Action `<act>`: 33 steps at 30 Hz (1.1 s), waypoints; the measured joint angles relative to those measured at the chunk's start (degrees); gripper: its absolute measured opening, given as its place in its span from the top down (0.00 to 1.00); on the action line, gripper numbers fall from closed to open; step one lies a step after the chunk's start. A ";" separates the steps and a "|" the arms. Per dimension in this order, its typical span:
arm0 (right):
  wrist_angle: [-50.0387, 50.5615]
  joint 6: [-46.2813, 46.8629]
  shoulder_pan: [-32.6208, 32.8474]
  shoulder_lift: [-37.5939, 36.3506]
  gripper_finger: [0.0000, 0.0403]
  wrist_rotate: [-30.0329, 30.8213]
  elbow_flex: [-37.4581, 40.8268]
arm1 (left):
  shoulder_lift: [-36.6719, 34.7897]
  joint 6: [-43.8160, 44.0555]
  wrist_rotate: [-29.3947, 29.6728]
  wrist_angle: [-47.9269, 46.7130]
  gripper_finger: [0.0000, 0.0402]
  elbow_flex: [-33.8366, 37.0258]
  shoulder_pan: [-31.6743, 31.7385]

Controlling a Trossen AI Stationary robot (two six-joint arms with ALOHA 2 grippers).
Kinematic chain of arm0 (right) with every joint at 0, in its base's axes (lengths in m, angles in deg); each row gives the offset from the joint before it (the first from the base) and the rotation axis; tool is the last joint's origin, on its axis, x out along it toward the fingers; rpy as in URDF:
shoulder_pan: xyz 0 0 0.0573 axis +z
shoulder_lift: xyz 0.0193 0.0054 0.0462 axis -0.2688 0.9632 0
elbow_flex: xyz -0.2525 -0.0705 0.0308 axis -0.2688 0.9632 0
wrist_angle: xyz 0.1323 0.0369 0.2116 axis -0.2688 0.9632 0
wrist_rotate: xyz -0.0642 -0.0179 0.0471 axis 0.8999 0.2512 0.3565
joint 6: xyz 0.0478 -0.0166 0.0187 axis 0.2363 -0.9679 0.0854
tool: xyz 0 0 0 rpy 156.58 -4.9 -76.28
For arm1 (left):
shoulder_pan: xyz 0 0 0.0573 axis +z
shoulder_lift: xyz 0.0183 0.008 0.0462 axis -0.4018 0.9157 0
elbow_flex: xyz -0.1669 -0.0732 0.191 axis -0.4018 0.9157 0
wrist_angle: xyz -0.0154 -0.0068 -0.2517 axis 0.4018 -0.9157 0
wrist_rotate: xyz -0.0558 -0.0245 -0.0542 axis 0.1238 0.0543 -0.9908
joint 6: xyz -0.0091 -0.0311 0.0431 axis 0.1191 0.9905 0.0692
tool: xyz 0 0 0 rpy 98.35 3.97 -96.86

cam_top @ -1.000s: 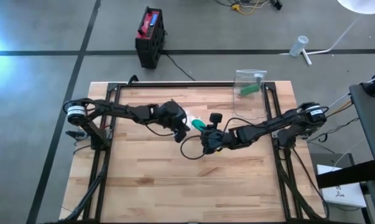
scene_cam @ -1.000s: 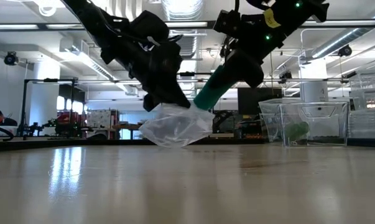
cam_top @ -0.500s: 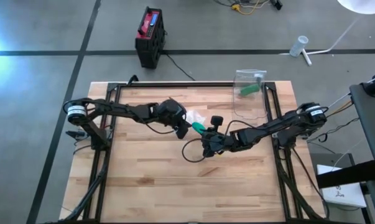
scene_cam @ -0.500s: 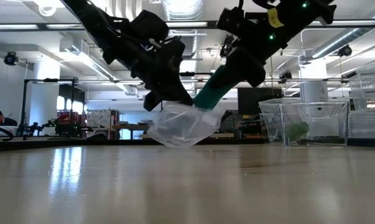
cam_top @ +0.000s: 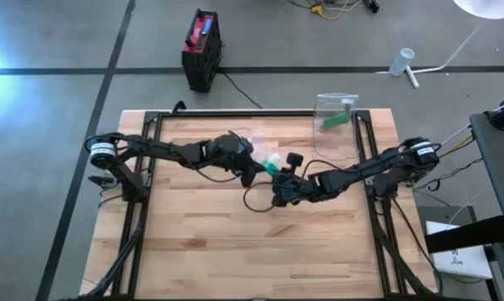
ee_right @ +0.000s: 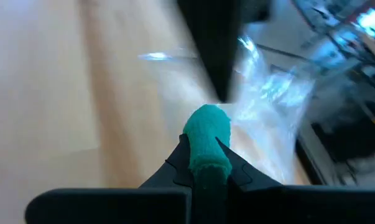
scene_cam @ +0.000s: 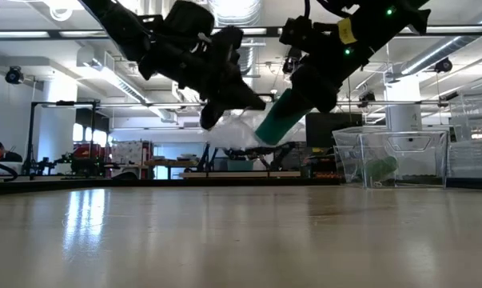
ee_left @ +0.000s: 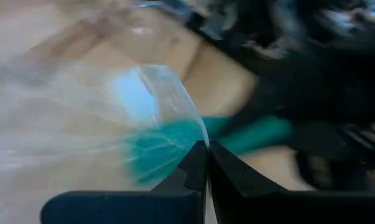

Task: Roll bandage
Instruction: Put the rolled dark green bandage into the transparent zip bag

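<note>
left pincer (scene_cam: 225, 108) clenched on plastic bag (scene_cam: 237, 134) | right pincer (ee_right: 204, 163) grasping rolled green bandage (ee_right: 207, 144) | both above surface (cam_top: 201, 242) | rolling looks done, bagging remains

I see a teal-green rolled bandage (ee_right: 206, 144) pinched in my right hand (ee_right: 203, 163), whose fingers are matte black. My left hand (ee_left: 202, 163) is the same black and grips a clear plastic bag (ee_left: 151, 112) with a pale white patch and teal showing through it. The surface (cam_top: 201, 242) is light wood in butcher-block strips, framed in black. At its far edge a transparent container (cam_top: 335, 121) holds something green. On the grey floor sits a black and red box (cam_top: 201, 48).
</note>
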 joint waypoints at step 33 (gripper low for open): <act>-8.34 3.62 -1.63 -2.19 0.94 2.50 0.01 | -2.22 14.01 17.19 35.27 1.00 17.57 -5.75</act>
